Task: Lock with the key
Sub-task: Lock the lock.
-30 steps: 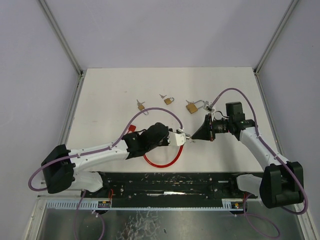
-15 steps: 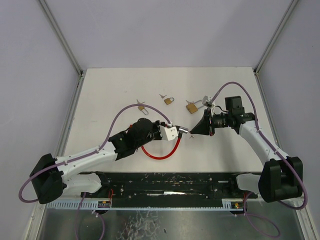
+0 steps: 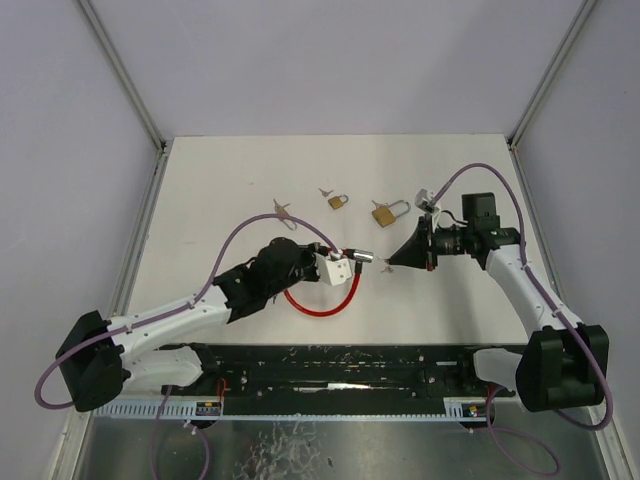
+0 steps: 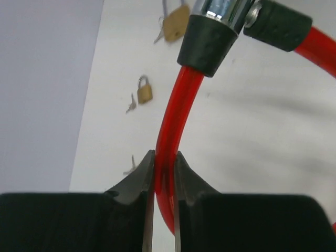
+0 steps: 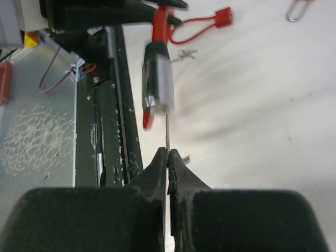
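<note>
Top view, left arm: the left claw (image 3: pixel 347 265) is pinching the red cable (image 3: pixel 325 308) just behind the lock cylinder (image 3: pixel 365 258), which is pointing right over the white counter (image 3: pixel 220 180).
Top view, right arm: the right claw (image 3: pixel 392 264) is facing the cylinder, tip near tip; brass padlocks (image 3: pixel 383 214) are lying well behind.
Left wrist view: only here are the fingers (image 4: pixel 139 181) showing the cable squeezed between them, with the chrome cylinder rising at the top edge.
Right wrist view: only here is the key (image 5: pixel 167 137) showing clearly. The claw is pressing together on its thin blade, and the tip is pointing at the cylinder's end. Whether the two are touching cannot be told. A red tag (image 5: pixel 223 17) is lying on the counter beyond.
</note>
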Tool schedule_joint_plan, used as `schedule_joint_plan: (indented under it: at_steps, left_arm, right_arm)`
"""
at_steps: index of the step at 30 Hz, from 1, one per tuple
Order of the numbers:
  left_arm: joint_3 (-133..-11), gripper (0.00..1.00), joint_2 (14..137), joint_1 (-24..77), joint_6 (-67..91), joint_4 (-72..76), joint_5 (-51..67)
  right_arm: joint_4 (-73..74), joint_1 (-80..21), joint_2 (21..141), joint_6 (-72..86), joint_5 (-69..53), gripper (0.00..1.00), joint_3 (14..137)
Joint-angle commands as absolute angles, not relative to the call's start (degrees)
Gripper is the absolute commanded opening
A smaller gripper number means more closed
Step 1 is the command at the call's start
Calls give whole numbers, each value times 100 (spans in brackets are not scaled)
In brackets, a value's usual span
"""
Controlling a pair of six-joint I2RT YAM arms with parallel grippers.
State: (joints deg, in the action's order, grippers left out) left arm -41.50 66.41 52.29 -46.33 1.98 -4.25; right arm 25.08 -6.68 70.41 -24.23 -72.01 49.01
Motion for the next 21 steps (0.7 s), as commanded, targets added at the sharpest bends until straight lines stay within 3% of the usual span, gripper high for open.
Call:
schedule_joint_plan:
  at_steps: [1,3,6,10,21]
  left_arm:
    - [-3867,0,6266,5211,-5287,42,-1193]
    - [-3746,0,6487,5809,-5573,31,-1203]
    - [-3844,0,7326,6612,-5857,-140,-2179]
    - [-4277,0,7802,6549,-5489,-370,-2440]
    - [-4126,0,6936,6257,-5104,-7,-2272]
  right_arm:
    - [2938,-137,6699,-2418,-6714,0,4979]
    - [2868,-124,6663,-2374,-6766,0,4906]
    - [3030,-123,6716,-2589,-6883,0,4890]
    - [3002,-123,6670,-2594,-6895,0,4898]
    - [2723,-123,6559,-2388,-6702,0,4778]
